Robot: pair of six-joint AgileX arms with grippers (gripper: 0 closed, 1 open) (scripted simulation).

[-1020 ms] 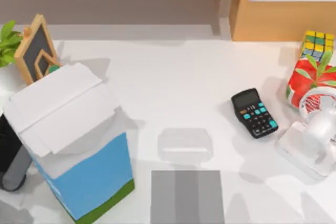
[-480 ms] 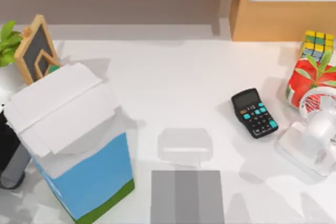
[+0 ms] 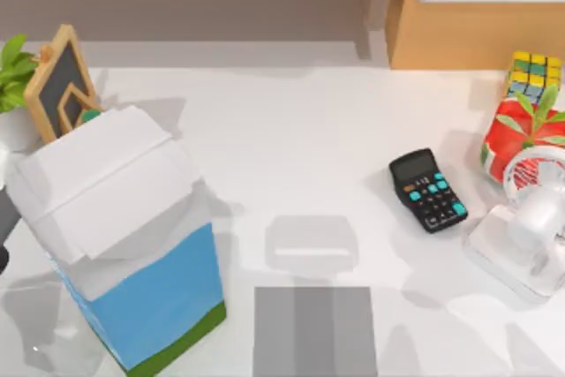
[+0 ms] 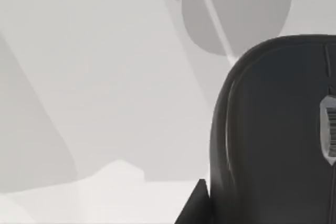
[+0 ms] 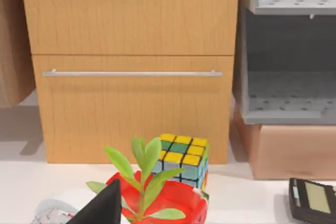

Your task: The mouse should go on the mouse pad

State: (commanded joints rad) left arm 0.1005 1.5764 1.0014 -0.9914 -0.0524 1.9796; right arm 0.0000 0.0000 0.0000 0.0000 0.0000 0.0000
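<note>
The mouse is looking like smooth dark plastic with a soft sheen, a ribbed scroll wheel showing at its edge. The counter is looking smooth, white and faintly glossy, carrying soft reflections. The pad is lying flat and matt grey. The calculator is showing black plastic with teal keys. Behind the counter, the drawer is showing matt wood grain with a brushed metal handle. The carton left of the pad is looking like matt paper.
</note>
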